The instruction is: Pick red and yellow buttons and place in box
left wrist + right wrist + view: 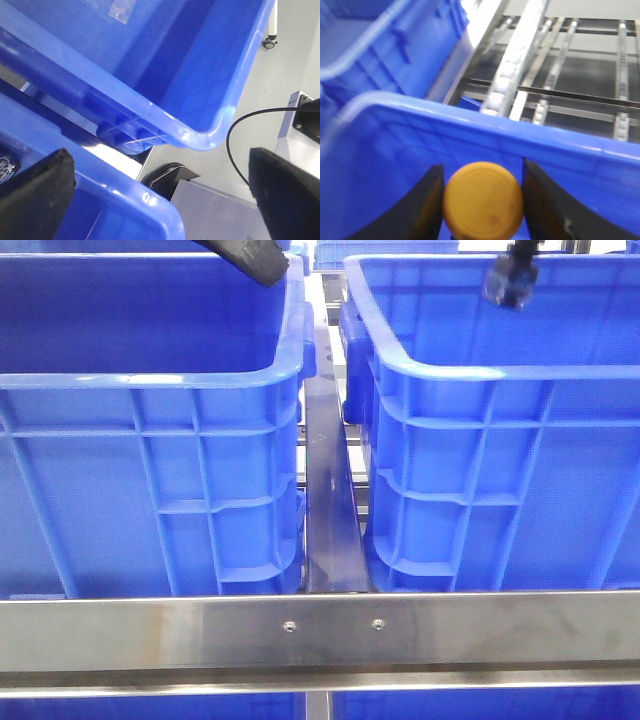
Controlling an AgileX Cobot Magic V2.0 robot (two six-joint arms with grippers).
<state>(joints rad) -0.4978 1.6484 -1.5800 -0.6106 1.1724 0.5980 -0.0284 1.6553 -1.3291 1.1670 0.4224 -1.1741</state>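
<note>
Two blue crates fill the front view: a left crate (pixel 150 440) and a right crate (pixel 500 440), parted by a dark metal rail (pixel 330 510), with a steel crossbar (pixel 320 630) along the near edge. The left pincer (pixel 250 258) shows only as a dark tip above the left crate's far corner; the right pincer (pixel 510 280) hangs over the right crate's interior. No buttons can be made out here.

Left wrist view: left pincer (pixel 165 195), its two dark fingers (pixel 35 195) spread wide with nothing between them. Below lie a crate's rolled rim (pixel 200 137), grey floor and a black cable (pixel 235 135).

Right wrist view: right pincer (pixel 482 200) clenched on a yellow button (pixel 482 200), disc face toward the camera, held between both fingers. It sits inside the wall (pixel 470 135) of the blue box; roller tracks (pixel 512 65) lie beyond.

Step judged in hand: depositing the yellow button. To do it well, keep the pincer well inside the rim, lower toward the floor of the box before letting go so the disc does not bounce or roll, then open fully and lift straight up.
</note>
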